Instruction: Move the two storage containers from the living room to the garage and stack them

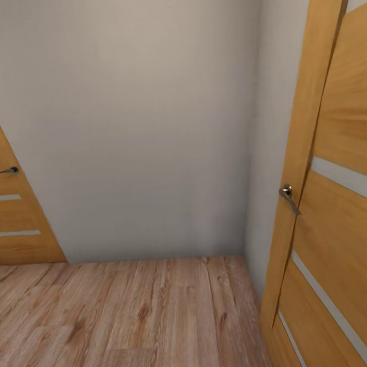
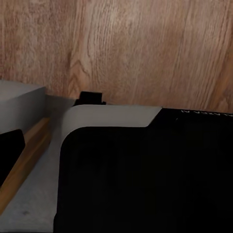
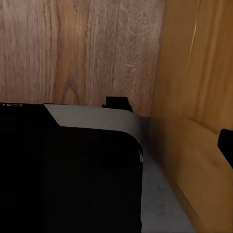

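You're in transit w/ nothing in hand, as far as I can judge. Head view shows a white wall (image 1: pixel 143 114) across the centre, wood-plank floor (image 1: pixel 118 324) along the bottom, an orange-wood door (image 1: pixel 10 217) w/ pale slits at left edge, and another door (image 1: pixel 331 203) w/ a metal handle (image 1: pixel 287 196) filling the right side. Both wrist views look down past the robot's dark base (image 2: pixel 145 179) onto the planks; the right one also catches the door face (image 3: pixel 194 121). Tool state: can't tell for either arm. No orange-red bins appear, so their location can't be told. Looks like both bins are left to fetch, carry and stack on garage concrete.
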